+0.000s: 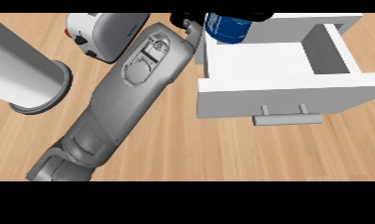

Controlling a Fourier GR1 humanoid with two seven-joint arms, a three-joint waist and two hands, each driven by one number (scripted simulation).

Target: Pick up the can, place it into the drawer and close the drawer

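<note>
Robot hand [192, 21] mostly cut off at top edge, black fingers curled round 1 blue can [227, 28], can held over back-left corner of 1 open white drawer [278, 91] w/ handle [288, 117]; also 1 toaster [107, 33], 1 grey cylinder [29, 80] on desk [219, 153].

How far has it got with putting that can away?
The can is already lifted: a hand holds it over the back of the open drawer. Which hand it is I cannot tell. Still to do: lower the can in, let go, then push the drawer shut by its handle.
</note>
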